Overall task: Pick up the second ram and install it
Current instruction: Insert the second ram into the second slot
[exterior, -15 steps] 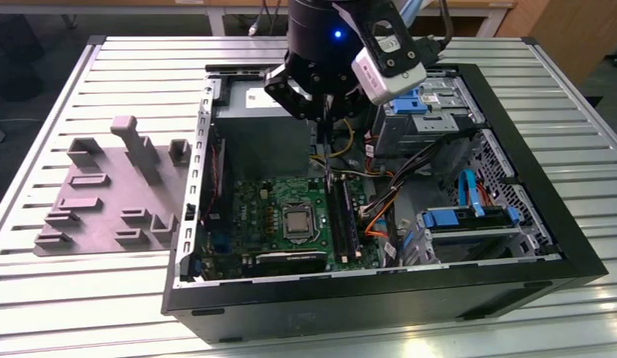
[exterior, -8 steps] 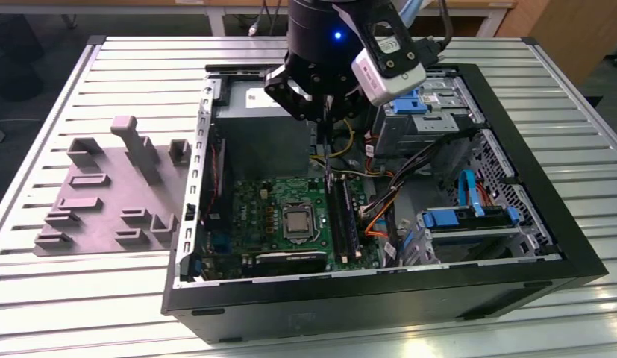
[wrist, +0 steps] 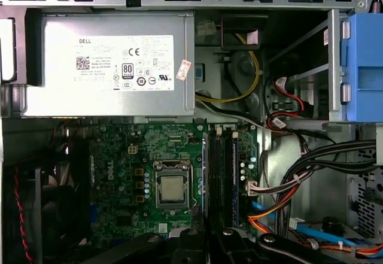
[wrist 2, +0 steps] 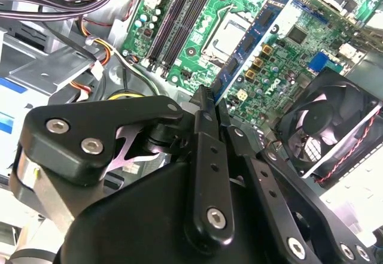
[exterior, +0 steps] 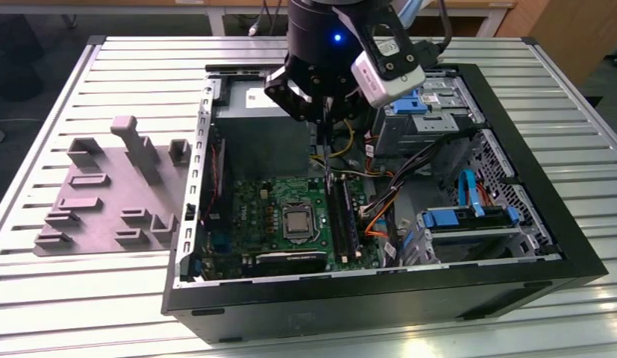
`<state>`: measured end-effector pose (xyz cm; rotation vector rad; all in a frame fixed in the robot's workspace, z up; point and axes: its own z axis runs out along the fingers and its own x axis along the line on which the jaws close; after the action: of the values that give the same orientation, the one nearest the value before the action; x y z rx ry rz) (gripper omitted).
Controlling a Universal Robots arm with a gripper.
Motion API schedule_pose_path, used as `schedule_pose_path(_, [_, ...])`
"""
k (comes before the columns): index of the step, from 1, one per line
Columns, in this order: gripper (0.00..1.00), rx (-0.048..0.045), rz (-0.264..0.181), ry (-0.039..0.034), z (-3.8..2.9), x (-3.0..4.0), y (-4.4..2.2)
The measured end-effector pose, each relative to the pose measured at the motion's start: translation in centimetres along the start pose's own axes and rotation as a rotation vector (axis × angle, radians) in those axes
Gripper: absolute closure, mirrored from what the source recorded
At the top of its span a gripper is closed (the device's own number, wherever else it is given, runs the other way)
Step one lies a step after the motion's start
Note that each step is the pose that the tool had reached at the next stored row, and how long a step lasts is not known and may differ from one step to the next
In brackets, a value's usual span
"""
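End effector, black, hangs over the open black computer case, above the far end of the green motherboard near the grey metal power supply box. In the second wrist view its fingers are pressed together on a thin dark blue-green edge, the second ram, which projects down toward the board. The long black memory slots lie below, beside the square silver processor socket. Grey plastic holder block sits on the slatted metal tabletop, beside the case toward the exterior view's left edge.
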<state>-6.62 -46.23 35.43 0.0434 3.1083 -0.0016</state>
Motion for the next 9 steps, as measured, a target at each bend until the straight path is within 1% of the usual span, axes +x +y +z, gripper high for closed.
schedule_pose_path(9, [0.86, 0.0, 0.0, 0.0, 0.29, 0.01, 0.0])
